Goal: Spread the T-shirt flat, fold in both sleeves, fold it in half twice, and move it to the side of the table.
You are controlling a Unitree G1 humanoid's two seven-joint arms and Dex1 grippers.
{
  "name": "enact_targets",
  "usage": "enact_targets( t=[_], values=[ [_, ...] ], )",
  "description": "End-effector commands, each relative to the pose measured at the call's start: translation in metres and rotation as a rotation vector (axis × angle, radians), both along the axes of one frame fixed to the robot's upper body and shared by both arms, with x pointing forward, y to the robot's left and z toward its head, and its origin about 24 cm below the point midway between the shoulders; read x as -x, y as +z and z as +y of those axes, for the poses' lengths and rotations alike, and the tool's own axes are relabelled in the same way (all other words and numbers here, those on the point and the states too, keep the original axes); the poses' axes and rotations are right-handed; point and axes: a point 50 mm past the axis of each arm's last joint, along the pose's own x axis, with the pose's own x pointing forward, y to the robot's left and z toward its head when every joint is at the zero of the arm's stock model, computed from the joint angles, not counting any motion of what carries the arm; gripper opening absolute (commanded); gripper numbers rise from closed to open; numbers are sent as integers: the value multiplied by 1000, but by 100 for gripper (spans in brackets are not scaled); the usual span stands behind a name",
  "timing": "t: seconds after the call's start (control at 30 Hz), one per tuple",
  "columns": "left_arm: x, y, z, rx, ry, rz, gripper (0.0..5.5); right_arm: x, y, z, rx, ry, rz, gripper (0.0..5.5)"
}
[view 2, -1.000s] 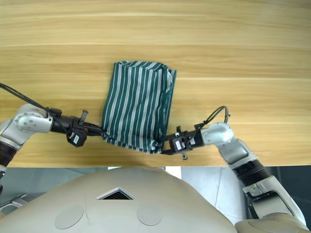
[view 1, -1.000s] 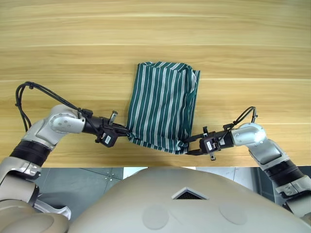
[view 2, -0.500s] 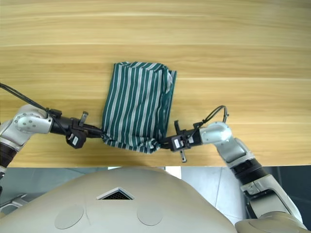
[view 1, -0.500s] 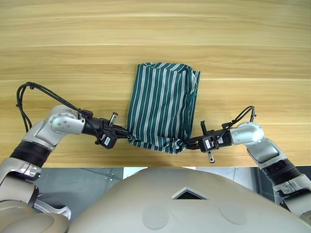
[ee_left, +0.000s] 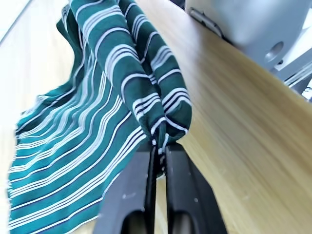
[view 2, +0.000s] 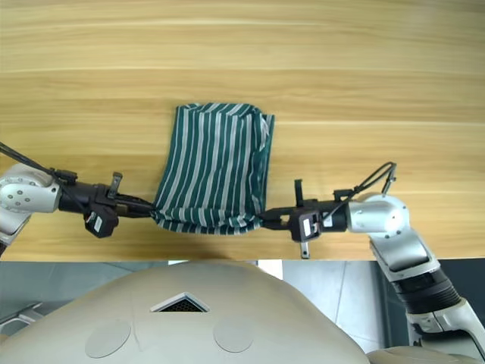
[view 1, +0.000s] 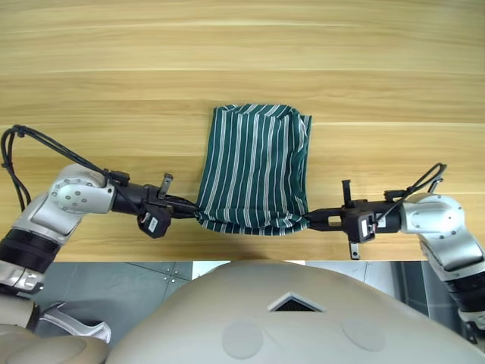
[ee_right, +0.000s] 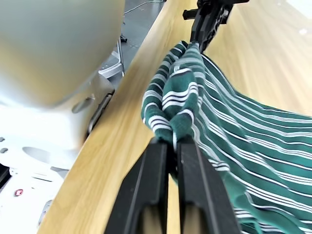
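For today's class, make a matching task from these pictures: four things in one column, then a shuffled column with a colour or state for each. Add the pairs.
1. T-shirt
2. left gripper
3. right gripper
4. table

A. light wood grain
B. shut on the shirt's near corner, robot's right
C. green with white stripes
D. shut on the shirt's near corner, robot's left

Pairs: 1-C; 2-D; 3-B; 4-A

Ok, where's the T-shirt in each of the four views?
Left eye: T-shirt mid-table, near corners pinched by left gripper and right gripper.
Right eye: mid-table, slightly left of centre.
Left wrist: bunched in the left fingers.
Right wrist: bunched in the right fingers, left gripper at its other near corner.
Landmark: table, its near edge in all four.
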Motion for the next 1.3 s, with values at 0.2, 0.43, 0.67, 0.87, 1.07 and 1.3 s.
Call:
enact_targets(
  t=[0.2,0.43,0.67,0.87,1.07,1.3],
  values=[
    [3,11,-14,188,112,5,10,-1,5,-1,-46,-49,-67,5],
    [-42,15,-15,341,293,-25,10,-25,1,10,-124,-138,-96,5],
    [-74,-2,-7,377,418,9,10,-66,-4,1,-149,-392,-124,5],
    [-107,-20,-7,377,537,60,10,-98,-20,-13,-78,-606,-120,5],
    [-144,-18,-22,437,669,48,10,-116,-36,-15,-4,-697,-124,5],
    [-172,-25,-42,347,832,29,10,-128,-56,-7,70,-720,-136,5]
  ],
)
